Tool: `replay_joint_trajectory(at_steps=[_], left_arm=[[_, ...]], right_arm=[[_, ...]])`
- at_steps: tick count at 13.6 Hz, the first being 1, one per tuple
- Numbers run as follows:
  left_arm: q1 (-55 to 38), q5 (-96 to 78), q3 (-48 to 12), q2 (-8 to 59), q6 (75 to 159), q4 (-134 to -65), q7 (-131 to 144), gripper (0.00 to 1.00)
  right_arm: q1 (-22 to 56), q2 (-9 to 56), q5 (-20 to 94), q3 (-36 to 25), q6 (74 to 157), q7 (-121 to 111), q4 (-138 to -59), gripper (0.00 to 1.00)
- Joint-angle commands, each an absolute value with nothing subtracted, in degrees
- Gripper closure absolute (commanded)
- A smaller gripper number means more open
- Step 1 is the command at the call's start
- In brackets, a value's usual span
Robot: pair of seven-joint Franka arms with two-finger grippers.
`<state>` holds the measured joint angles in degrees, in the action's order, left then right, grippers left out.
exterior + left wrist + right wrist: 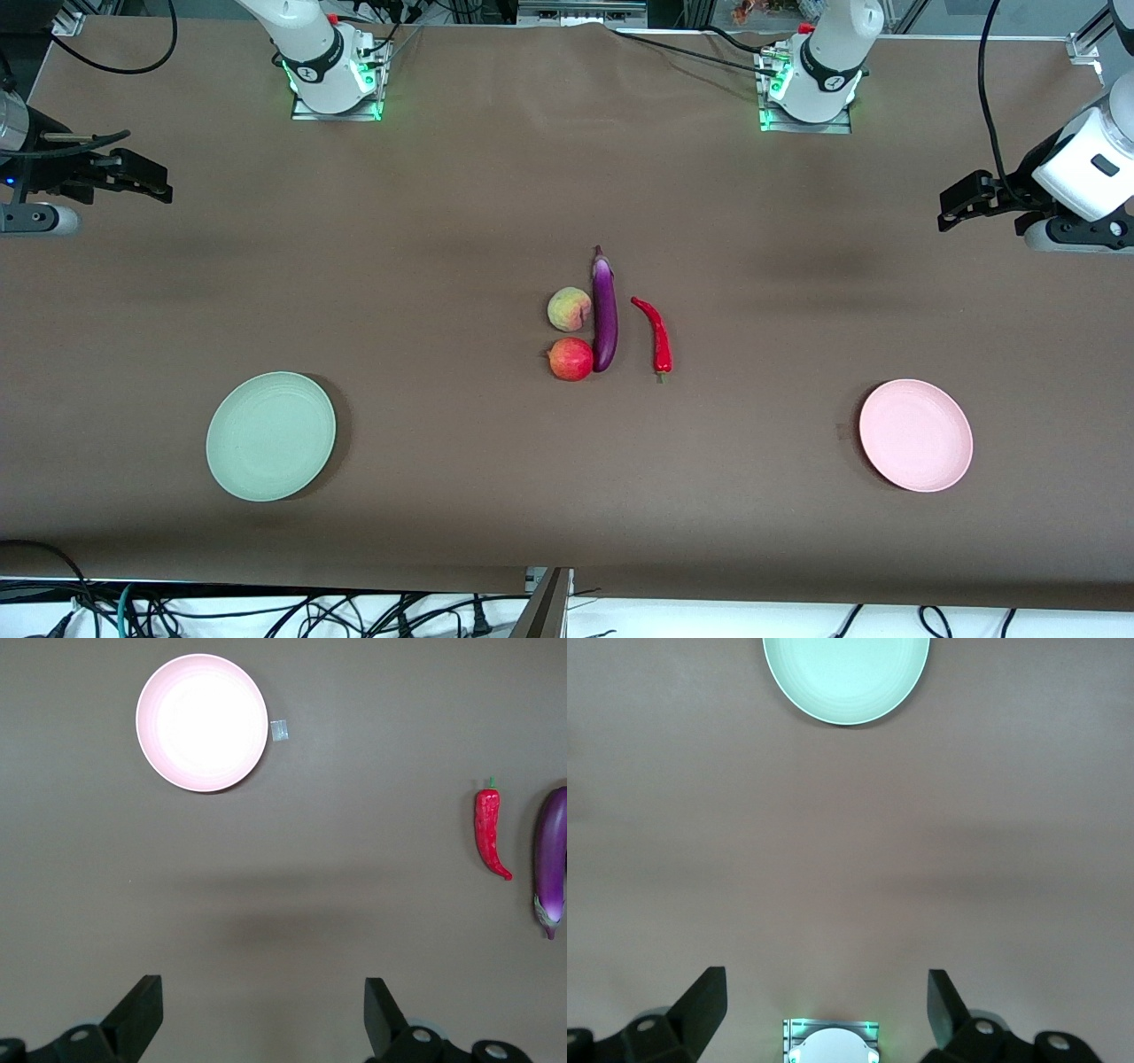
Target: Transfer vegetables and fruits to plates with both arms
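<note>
2 plates (271, 436), 2 fruits (570, 309), 2 veg (604, 312) (tools apart)

Eggplant (604, 315): glossy purple, dark stem. Chili pepper (656, 335): red, green stem. Peach (569, 309): yellow-green, pink blush. Second fruit (570, 359): red, possibly faint yellow speckling. Plates: pale green (270, 436); pale pink (915, 435). Table cover (461, 221): plain brown.

A brown cloth (461, 221) covers the table, creased near its upper edge. Black cables (266, 611) tangle along a white strip under its near edge. A small tape scrap (280, 730) sticks to the cloth.
</note>
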<state>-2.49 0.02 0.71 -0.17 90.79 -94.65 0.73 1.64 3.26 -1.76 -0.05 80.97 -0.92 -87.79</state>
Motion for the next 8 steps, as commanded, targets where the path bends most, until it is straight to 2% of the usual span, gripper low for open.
replay_joint_trajectory(at_steps=[1, 8], left_arm=[[-2.64, 0.09, 0.70, 0.70, 90.35, -92.99, 0.97, 0.00], [-2.72, 0.09, 0.62, 0.70, 90.35, -92.99, 0.97, 0.00]], right_arm=[[1.41, 3.25, -0.79, 0.18, 81.12, -0.97, -87.36, 0.00], [1.32, 3.87, -0.79, 0.09, 81.04, -0.88, -87.28, 0.00]])
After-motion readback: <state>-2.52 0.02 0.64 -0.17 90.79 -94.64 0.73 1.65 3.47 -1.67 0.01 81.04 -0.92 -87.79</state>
